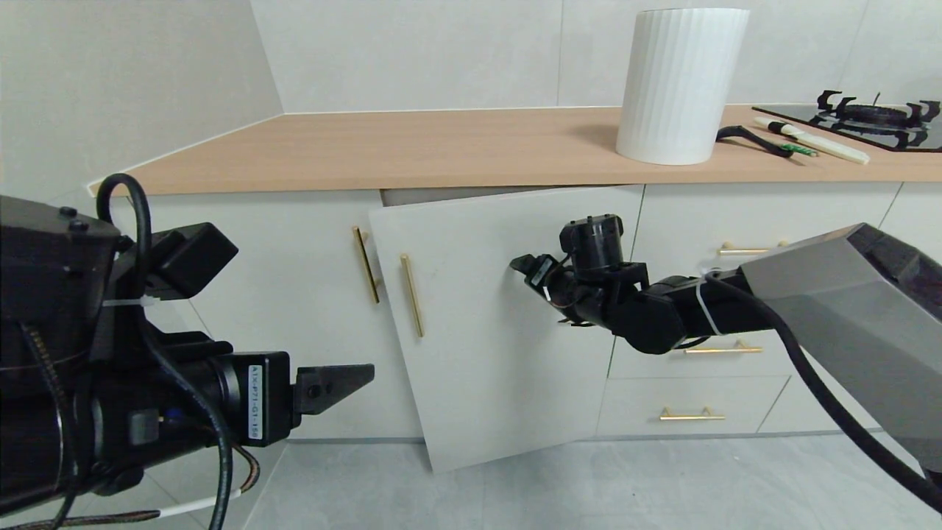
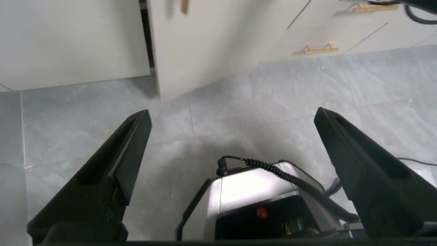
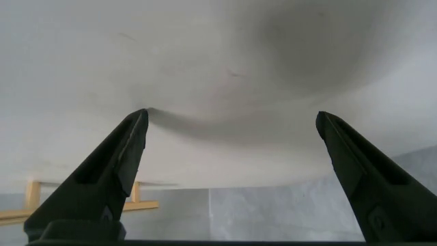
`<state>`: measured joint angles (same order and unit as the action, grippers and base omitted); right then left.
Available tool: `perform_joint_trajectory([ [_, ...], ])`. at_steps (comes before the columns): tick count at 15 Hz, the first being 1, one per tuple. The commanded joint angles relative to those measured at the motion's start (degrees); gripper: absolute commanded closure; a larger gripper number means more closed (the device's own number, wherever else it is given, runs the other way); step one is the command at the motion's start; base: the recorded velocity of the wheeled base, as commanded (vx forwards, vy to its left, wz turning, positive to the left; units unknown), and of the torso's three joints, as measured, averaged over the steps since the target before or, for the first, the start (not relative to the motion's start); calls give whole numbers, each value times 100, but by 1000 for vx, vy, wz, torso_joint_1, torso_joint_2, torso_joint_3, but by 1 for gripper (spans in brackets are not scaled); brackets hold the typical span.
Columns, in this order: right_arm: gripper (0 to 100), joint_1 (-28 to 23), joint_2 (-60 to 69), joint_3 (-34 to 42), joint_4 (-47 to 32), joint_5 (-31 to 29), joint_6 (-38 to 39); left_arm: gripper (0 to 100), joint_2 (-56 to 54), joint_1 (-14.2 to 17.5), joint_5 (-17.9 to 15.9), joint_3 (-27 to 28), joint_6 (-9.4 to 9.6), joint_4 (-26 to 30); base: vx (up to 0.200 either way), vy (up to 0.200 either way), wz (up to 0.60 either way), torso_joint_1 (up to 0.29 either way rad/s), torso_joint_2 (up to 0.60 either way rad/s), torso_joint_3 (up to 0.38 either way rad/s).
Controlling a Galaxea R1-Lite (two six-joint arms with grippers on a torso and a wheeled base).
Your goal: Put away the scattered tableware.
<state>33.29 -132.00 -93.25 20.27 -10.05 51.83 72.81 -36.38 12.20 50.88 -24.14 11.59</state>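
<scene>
Scattered tableware lies on the wooden counter [image 1: 412, 147] at the far right: a black-handled utensil [image 1: 752, 138], a small green piece [image 1: 799, 150] and a long cream-handled utensil [image 1: 818, 143]. A tall white ribbed container [image 1: 677, 85] stands beside them. Below the counter, a grey cabinet door [image 1: 500, 331] with a gold handle [image 1: 412, 294] hangs partly ajar. My right gripper [image 1: 527, 269] is open, its fingertips right at the door's face [image 3: 218, 61], with nothing between them [image 3: 231, 115]. My left gripper [image 1: 352, 380] is low at the left, open and empty [image 2: 232, 116] above the floor.
A gas hob [image 1: 876, 118] sits at the counter's far right end. Drawers with gold handles [image 1: 692, 417] are to the right of the ajar door, and a closed door with a gold handle [image 1: 366, 265] is to its left. Grey tiled floor [image 2: 259, 116] lies below.
</scene>
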Motion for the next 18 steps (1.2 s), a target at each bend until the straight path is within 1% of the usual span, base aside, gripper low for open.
perform_joint_trajectory([
  [1,0,-7,-203,-168,-23,-77,20,0,13,-1,1,1,-3,1,0,0,0,0,0,0],
  [6,0,-60,-379,-414,-32,-340,20,0,22,-1,1,1,-3,1,0,0,0,0,0,0],
  [9,0,-104,-581,-669,-59,-648,11,0,22,-1,1,1,-3,1,0,0,0,0,0,0],
  [18,0,-139,-775,-932,-102,-929,-7,0,31,-1,1,1,-3,1,0,0,0,0,0,0],
])
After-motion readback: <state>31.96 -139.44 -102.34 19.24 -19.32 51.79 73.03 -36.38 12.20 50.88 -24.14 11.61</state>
